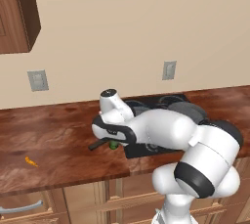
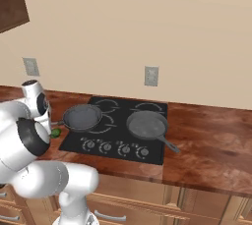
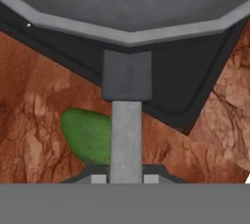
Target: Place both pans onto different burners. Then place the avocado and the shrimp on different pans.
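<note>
My gripper (image 3: 125,179) is shut on the long handle (image 3: 126,140) of the left pan (image 2: 82,117), whose grey rim (image 3: 128,36) lies just ahead in the hand view. That pan sits over the left edge of the black cooktop (image 2: 114,156). The second pan (image 2: 146,124) rests on the front right burner, handle pointing right. The green avocado (image 3: 88,136) lies on the counter directly beside the held handle, also seen as the avocado (image 1: 113,145) under my gripper (image 1: 107,142). The orange shrimp (image 1: 31,161) lies far left near the counter's front edge.
Two rear burners (image 2: 147,106) show bare rings. Silver knobs (image 2: 116,148) line the cooktop's front edge. The brown counter (image 1: 53,130) stretches left, and more counter (image 2: 211,145) extends right. Wall outlets (image 1: 37,80) sit above; a cabinet (image 1: 17,12) hangs at upper left.
</note>
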Controlling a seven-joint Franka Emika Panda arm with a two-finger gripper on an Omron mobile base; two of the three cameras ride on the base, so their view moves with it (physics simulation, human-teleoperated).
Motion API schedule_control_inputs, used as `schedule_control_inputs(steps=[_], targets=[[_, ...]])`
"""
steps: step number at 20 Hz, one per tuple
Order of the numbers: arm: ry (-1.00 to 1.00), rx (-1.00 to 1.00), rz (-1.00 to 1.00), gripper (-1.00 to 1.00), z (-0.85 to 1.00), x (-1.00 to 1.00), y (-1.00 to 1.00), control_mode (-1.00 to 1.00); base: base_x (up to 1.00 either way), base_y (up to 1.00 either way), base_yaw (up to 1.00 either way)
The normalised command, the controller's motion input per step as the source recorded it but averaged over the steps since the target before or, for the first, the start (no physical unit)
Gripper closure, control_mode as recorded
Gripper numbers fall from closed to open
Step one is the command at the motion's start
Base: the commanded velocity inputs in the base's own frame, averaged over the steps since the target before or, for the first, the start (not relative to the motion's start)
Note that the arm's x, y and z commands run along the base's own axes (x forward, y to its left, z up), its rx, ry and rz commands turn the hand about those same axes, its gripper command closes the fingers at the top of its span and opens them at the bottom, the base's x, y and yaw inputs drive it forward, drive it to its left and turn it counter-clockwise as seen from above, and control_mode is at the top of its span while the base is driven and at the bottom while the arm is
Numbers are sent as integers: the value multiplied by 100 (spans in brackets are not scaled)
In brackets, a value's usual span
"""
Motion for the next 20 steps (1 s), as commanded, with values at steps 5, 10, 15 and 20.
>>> schedule_control_inputs(steps=[5, 10, 15, 20], targets=[[0, 0, 0, 100, 0, 0, -18, -100, 0, 0, 0], [0, 0, 4, 100, 0, 0, -12, -100, 0, 0, 0], [0, 0, 8, 100, 0, 0, -6, -100, 0, 0, 0], [0, 0, 10, 100, 0, -6, -10, -100, 0, 0, 0]])
